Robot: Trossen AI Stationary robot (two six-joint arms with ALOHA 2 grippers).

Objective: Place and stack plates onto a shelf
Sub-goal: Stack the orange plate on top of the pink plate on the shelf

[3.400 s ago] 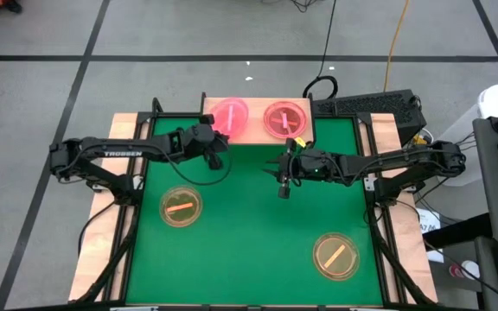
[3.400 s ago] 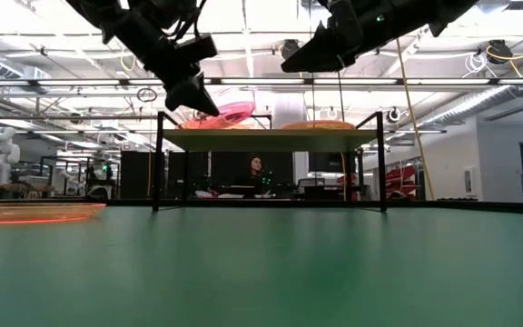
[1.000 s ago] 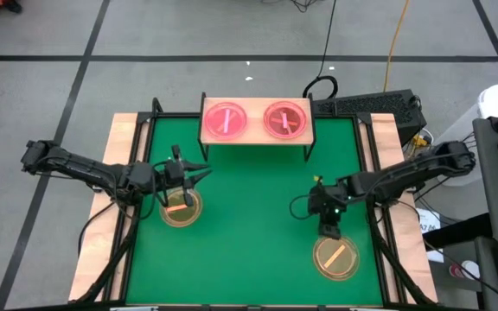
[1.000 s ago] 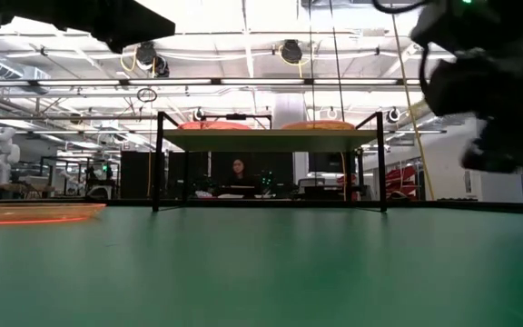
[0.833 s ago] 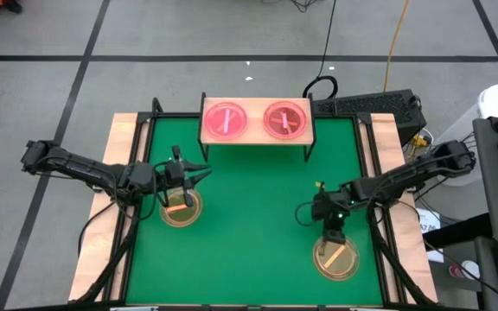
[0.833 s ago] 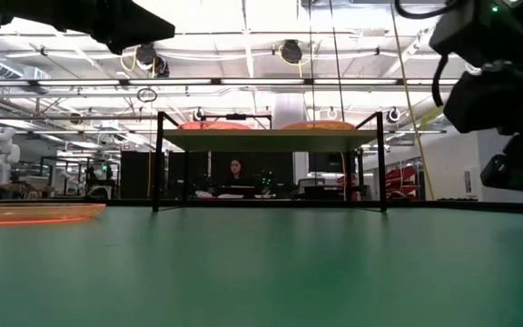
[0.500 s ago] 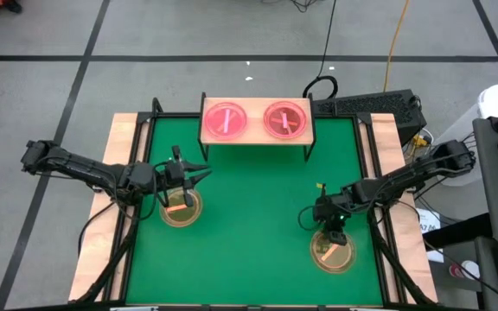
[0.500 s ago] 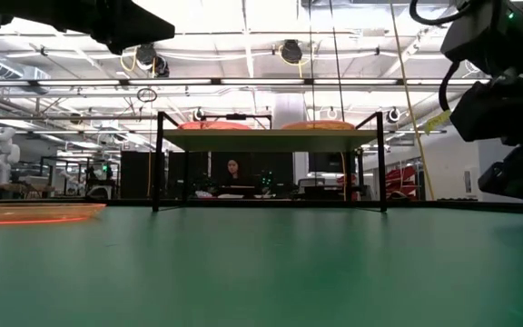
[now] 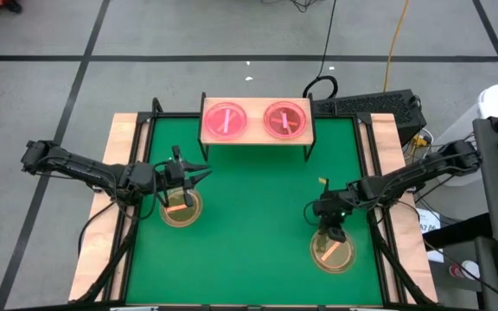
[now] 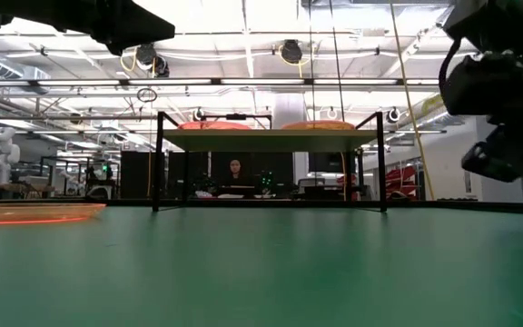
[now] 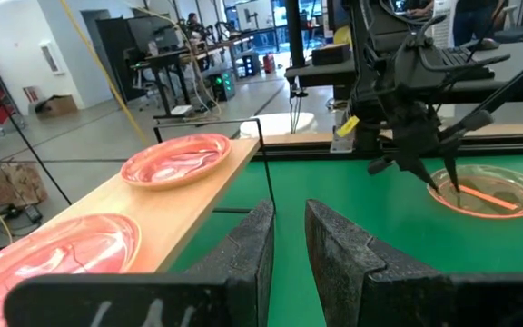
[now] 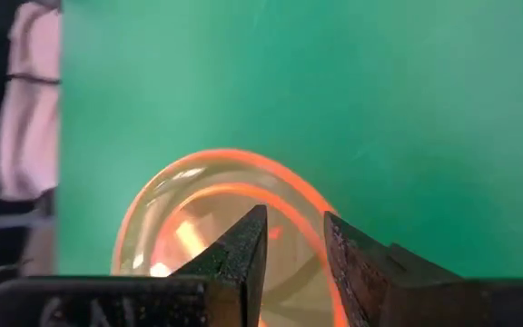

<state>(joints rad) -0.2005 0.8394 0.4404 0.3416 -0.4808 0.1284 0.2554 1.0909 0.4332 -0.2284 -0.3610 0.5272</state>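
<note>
The light-wood shelf (image 9: 256, 131) stands at the mat's far edge with two pink plates (image 9: 226, 119) (image 9: 285, 119) resting on it. Two amber plates lie flat on the green mat, one on the left (image 9: 181, 210) and one on the right (image 9: 334, 256). My left gripper (image 9: 194, 172) (image 11: 289, 207) hovers level, just beyond the left amber plate's far rim and well above the mat, open by a narrow gap. My right gripper (image 9: 330, 237) (image 12: 295, 218) points down at the right amber plate (image 12: 198, 227), open, with one finger inside its far rim and one outside. My right gripper comes from above at the right amber plate's far rim (image 12: 289, 179), and its fingers stand on either side of that rim. The plate lies flat on the mat. I cannot tell whether either finger touches it.
Bare green mat (image 9: 249, 225) stretches between the two amber plates and in front of the shelf. A dark box with cables (image 9: 366, 107) sits behind the shelf's right end. Wood table edges (image 9: 102, 216) flank the mat. A person (image 10: 234, 171) sits far back in the room.
My right gripper has moved toward the table's near edge and down, from the mat beyond the right amber plate to that plate's far rim.
</note>
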